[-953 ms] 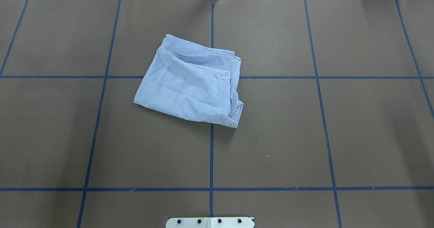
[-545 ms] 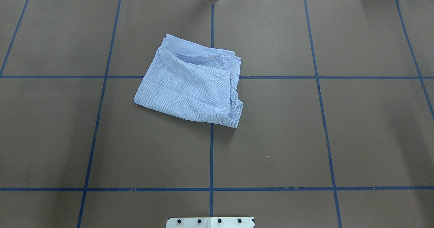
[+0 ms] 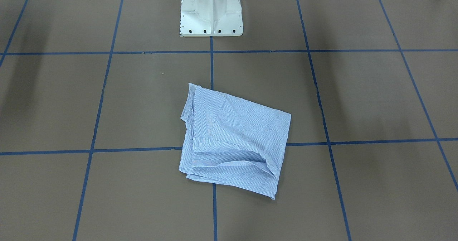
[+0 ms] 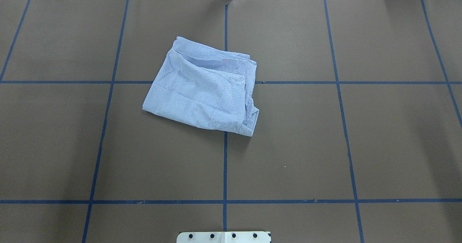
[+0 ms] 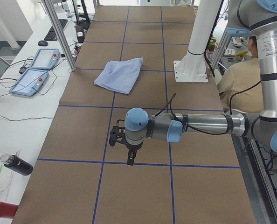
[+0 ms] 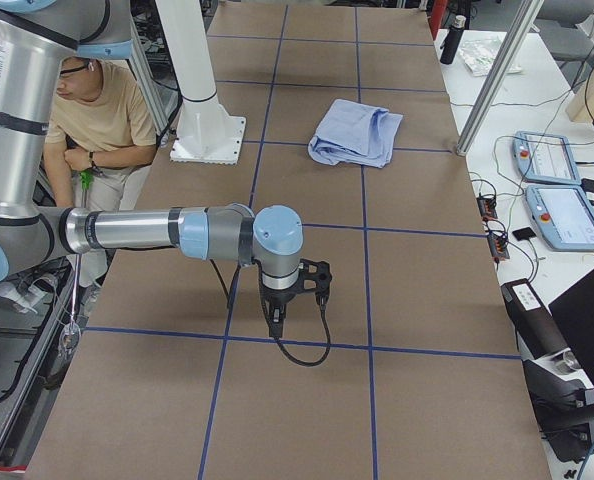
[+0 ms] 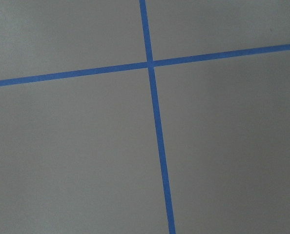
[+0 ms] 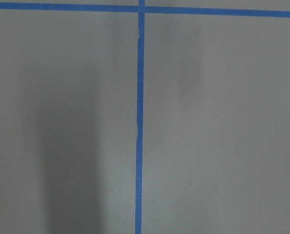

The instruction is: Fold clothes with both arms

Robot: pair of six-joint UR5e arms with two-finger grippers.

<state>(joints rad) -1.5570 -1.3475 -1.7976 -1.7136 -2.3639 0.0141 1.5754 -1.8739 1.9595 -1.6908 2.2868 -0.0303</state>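
Shirt [image 4: 204,87] lies loosely folded near the middle of the worktop [image 4: 325,145], toward its far edge. Left gripper [image 5: 130,157] and right gripper [image 6: 275,322] hang at opposite worktop ends; open or closed, I cannot tell. Both should probably pinch the ragged layered side evenly

Legend: The shirt [image 4: 202,87] was light blue with fine white stripes, and faint pink marks showed near one folded edge. The surface [image 4: 306,138] was a flat dark brown, divided into a grid by blue tape lines [image 4: 224,163]. The pedestal [image 3: 211,15] was white, with small dark dots along its base edge. The left arm [image 5: 204,124] and right arm [image 6: 127,228] were grey-silver with light blue joint caps and black cables. The left gripper [image 5: 130,158] and right gripper [image 6: 275,322] were black. Beside the surface, two pendants [image 5: 35,80] had pale blue casings, a bottle [image 5: 17,166] was black, and a person [image 6: 107,115] wore a tan top.
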